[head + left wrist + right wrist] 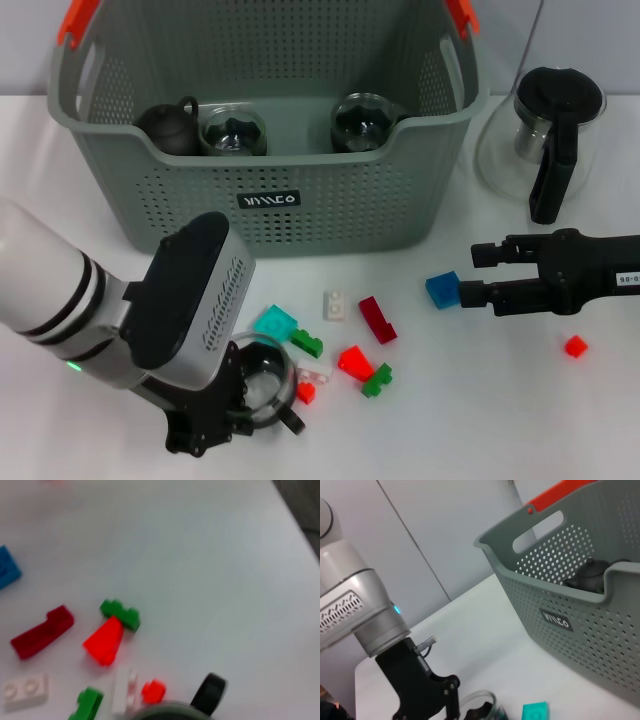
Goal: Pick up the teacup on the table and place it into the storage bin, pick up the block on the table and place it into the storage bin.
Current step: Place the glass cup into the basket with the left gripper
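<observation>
The glass teacup [266,378] with a black handle [210,695] stands on the table at the front left. My left gripper [215,425] sits right over and against it. The right wrist view shows the teacup [481,706] beside that black gripper [437,697]. Several blocks lie to its right, among them a teal one [275,322], a dark red one [377,319] and a red one [354,360]. A blue block [442,289] lies just off the tips of my open right gripper [469,274]. The grey-green storage bin [300,215] stands behind.
Inside the bin are a dark teapot [168,128] and two glass cups [233,133]. A glass pot with a black lid [548,140] stands at the back right. A small red block [575,346] lies alone under my right arm.
</observation>
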`<act>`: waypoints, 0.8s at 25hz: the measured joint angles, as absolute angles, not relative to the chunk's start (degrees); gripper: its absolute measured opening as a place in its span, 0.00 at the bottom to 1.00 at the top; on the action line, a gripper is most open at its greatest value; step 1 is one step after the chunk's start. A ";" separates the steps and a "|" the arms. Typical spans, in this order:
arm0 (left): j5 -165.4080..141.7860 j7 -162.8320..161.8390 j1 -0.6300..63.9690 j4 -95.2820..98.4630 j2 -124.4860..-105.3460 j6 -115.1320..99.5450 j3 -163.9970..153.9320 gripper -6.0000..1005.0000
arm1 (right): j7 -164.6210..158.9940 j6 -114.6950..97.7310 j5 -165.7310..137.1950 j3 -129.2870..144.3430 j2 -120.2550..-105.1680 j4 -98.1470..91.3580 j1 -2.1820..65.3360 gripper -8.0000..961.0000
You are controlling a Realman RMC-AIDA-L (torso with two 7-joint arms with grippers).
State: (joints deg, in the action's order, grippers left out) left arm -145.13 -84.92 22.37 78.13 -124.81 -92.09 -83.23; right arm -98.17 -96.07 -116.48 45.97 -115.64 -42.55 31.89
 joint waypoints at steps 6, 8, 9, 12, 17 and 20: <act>-139.11 -88.46 23.13 80.27 -124.75 -99.15 -79.78 0.06 | -98.17 -96.41 -116.59 45.97 -115.22 -42.59 31.76 0.86; -134.41 -91.69 24.35 81.08 -124.57 -103.43 -76.71 0.05 | -98.18 -96.48 -116.60 45.97 -114.93 -42.62 31.73 0.86; -128.50 -95.18 26.02 81.80 -124.47 -107.07 -72.28 0.05 | -98.23 -96.52 -116.62 45.97 -114.56 -42.53 31.71 0.86; -121.85 -99.47 27.90 82.61 -124.43 -108.74 -67.15 0.05 | -98.32 -96.61 -116.63 45.97 -114.31 -42.50 31.61 0.86; -116.83 -107.12 32.41 82.14 -124.16 -96.95 -59.07 0.06 | -98.35 -96.97 -116.67 45.97 -114.12 -42.46 31.25 0.86; -122.77 -111.10 35.85 77.78 -123.84 -79.36 -59.62 0.07 | -98.28 -96.95 -116.72 45.99 -114.08 -42.45 31.12 0.86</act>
